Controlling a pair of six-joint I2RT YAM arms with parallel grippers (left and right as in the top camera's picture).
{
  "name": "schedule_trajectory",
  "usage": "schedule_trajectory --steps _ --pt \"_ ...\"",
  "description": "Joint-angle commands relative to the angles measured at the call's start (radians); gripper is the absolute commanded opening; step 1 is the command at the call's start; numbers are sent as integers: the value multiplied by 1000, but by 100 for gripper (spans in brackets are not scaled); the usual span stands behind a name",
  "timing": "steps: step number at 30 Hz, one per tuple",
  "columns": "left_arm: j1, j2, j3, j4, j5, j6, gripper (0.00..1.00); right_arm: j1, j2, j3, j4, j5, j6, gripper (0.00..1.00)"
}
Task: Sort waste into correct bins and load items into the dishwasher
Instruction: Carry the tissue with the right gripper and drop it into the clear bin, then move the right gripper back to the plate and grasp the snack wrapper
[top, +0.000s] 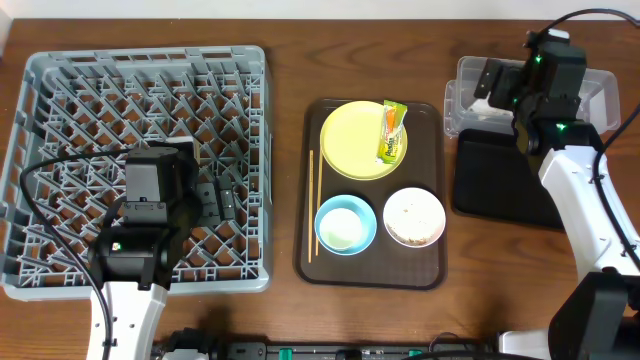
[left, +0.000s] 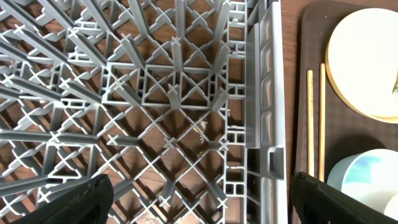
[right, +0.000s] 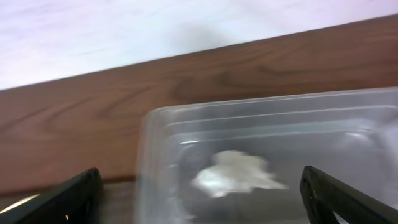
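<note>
Wooden table (top: 290, 30) below: the tissue (right: 236, 174) lies in the clear tub (right: 155, 143), seemingly free of my wide-open right gripper (right: 202, 196). I would rise straight up, clearing the rim, before fetching the wrapper (top: 391, 130).

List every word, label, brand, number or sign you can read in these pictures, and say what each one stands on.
No text reads clearly in any view.
snack wrapper, lying on the yellow plate: dark print on green and orange, too small to read.
dish rack, clear tub, black tray: no markings visible.
</note>
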Motion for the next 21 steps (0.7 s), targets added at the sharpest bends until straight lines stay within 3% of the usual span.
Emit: schedule_trajectory --steps 1,6,14,17,21 --pt "-4 0 20 -3 2 -6 93 24 -2 -3 -2 -288 57 99" --pt "-4 0 20 -3 2 -6 93 148 -1 -3 -72 -340 119 99" --pt "-4 0 20 -5 2 -6 93 401 32 -10 -166 86 126 99" --pt "-4 0 20 -8 2 -6 93 467 78 -11 -174 224 201 96" --pt "-4 0 20 -15 2 -6 93 497 164 -11 -186 256 322 89"
